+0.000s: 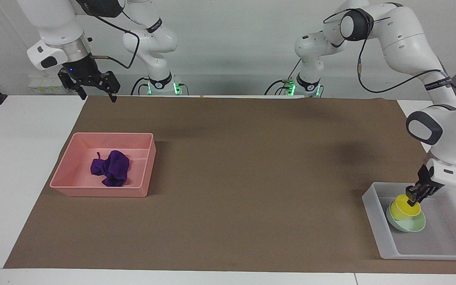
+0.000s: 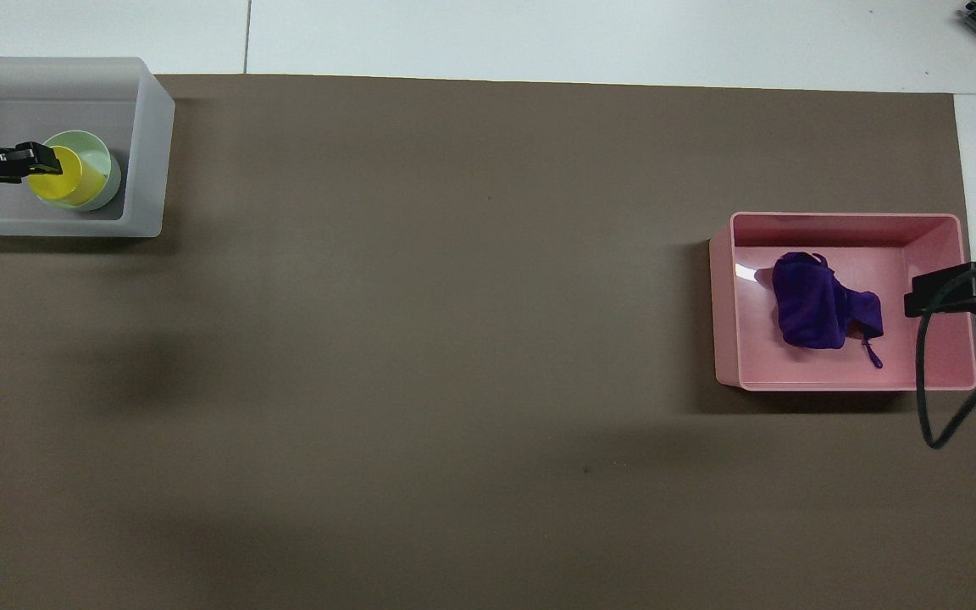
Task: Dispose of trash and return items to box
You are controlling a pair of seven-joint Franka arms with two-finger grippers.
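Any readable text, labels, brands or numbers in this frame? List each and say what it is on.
No text can be read.
Left arm: a black band near the wrist carries white lettering, too small to read.
Right arm: a similar black band with white lettering, also too small to read.
Pink bin, translucent box, yellow cup, mint-green bowl: no markings visible.

Pink bin (image 1: 73, 174) on brown mat (image 1: 251, 166)
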